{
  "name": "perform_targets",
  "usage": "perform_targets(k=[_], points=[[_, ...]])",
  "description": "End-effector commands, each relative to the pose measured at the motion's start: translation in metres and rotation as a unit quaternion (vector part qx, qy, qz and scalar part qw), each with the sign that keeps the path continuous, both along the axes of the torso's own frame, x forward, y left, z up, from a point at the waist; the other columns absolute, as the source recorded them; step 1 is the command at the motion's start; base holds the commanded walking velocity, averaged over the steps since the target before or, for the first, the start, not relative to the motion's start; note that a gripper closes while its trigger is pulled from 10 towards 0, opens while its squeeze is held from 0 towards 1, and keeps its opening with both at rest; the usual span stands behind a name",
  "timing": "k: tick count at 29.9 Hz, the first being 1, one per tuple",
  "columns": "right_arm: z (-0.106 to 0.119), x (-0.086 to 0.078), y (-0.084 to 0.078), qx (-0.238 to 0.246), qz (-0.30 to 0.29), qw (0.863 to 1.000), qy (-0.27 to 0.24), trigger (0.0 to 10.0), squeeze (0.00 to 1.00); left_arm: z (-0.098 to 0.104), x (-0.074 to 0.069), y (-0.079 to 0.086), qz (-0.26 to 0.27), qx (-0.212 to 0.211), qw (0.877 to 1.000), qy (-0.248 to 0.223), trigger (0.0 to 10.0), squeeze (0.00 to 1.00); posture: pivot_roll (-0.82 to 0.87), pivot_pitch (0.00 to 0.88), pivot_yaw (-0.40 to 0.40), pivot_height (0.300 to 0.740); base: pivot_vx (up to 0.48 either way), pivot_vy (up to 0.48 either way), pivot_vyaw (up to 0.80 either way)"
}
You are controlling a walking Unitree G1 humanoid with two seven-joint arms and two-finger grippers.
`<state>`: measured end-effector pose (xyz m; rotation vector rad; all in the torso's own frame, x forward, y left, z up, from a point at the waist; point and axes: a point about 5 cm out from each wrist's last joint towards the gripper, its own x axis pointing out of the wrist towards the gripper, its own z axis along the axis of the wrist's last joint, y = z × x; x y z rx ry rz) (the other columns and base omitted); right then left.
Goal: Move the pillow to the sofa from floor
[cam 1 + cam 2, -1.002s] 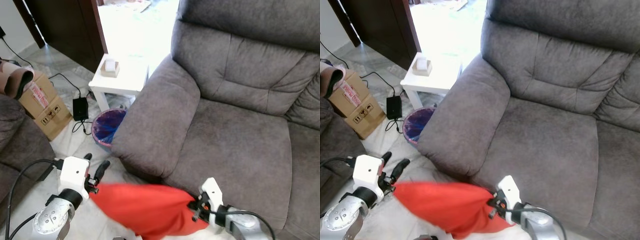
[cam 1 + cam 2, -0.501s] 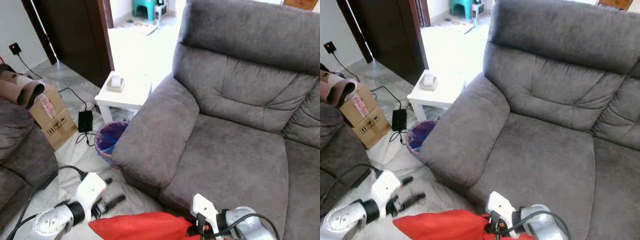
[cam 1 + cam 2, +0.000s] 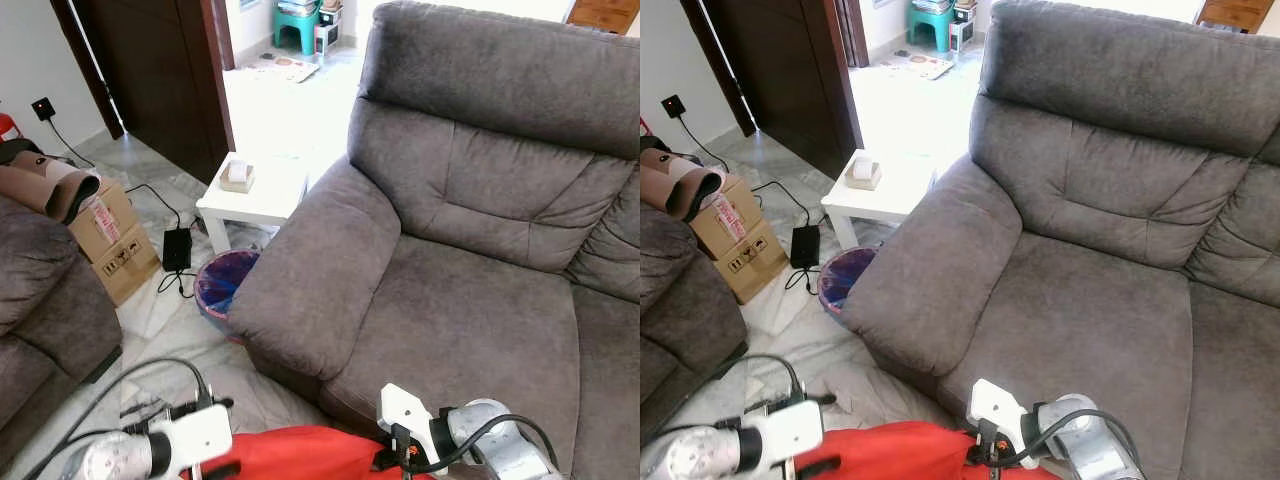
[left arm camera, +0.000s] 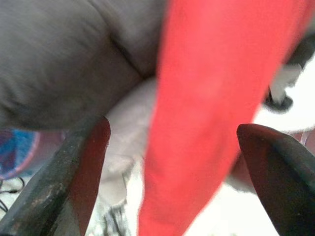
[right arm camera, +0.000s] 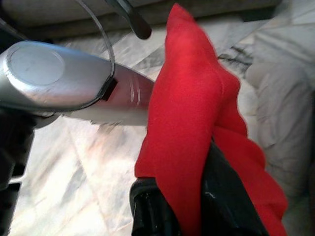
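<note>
A red pillow (image 3: pixel 300 455) hangs low in front of the grey sofa (image 3: pixel 470 310), just off the seat's front edge. My right gripper (image 3: pixel 392 462) is shut on its right end; in the right wrist view the red cloth (image 5: pixel 192 128) is pinched between the black fingers (image 5: pixel 147 211). My left gripper (image 3: pixel 205 462) is at the pillow's left end and stands open. In the left wrist view its fingers (image 4: pixel 74 172) are wide apart, with the pillow (image 4: pixel 211 98) between them and untouched. The sofa seat is bare.
Left of the sofa arm stand a white side table (image 3: pixel 255 195) with a small box, a blue bin (image 3: pixel 222 280), a power adapter (image 3: pixel 177 248) with cables and a cardboard box (image 3: pixel 115 240). Another grey sofa (image 3: pixel 40 300) is at the far left. A cable trails from my left arm.
The camera has tilted up, so more of the sofa back shows and the pillow sits lower in view. My left gripper has turned from pointing up beside the pillow's corner to facing it.
</note>
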<state>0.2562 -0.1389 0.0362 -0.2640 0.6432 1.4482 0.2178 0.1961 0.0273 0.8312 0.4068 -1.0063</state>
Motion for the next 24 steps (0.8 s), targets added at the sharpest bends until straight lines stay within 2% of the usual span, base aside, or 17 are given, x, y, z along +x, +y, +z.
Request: perform_targets(k=[1, 5, 7, 12, 16, 24], points=[[0.017, 0.002, 0.012, 0.033, 0.038, 0.998, -0.022, 10.0, 0.0, -0.009, -0.006, 0.007, 0.003, 0.013, 1.0, 0.017, 10.0, 0.0, 0.15, 0.131, -0.002, 0.74, 0.0, 0.0, 0.0], [0.02, 0.003, 0.012, 0.039, 0.032, 0.998, -0.024, 10.0, 0.0, -0.017, -0.007, 0.008, -0.002, 0.018, 1.0, 0.024, 10.0, 0.0, 0.14, 0.134, -0.002, 0.74, 0.0, 0.0, 0.0], [0.021, 0.002, 0.012, 0.043, 0.037, 0.998, -0.023, 10.0, 0.0, -0.024, -0.01, 0.013, -0.011, 0.038, 0.999, 0.031, 10.0, 0.0, 0.14, 0.136, -0.002, 0.74, 0.0, 0.0, 0.0], [0.027, 0.0, 0.013, 0.057, 0.044, 0.997, -0.023, 10.0, 0.0, -0.027, -0.01, 0.014, -0.007, 0.031, 0.999, 0.028, 10.0, 0.0, 0.13, 0.14, -0.002, 0.74, 0.0, 0.0, 0.0], [0.036, -0.001, 0.013, 0.082, 0.052, 0.995, -0.02, 10.0, 0.0, -0.039, -0.017, 0.017, -0.013, 0.049, 0.998, 0.047, 10.0, 0.0, 0.12, 0.143, -0.006, 0.74, 0.0, 0.0, 0.0], [0.047, -0.005, 0.008, 0.101, 0.068, 0.992, -0.019, 10.0, 0.0, -0.045, -0.019, 0.018, -0.002, 0.048, 0.998, 0.049, 10.0, 0.0, 0.11, 0.144, -0.01, 0.74, 0.0, 0.0, 0.0]])
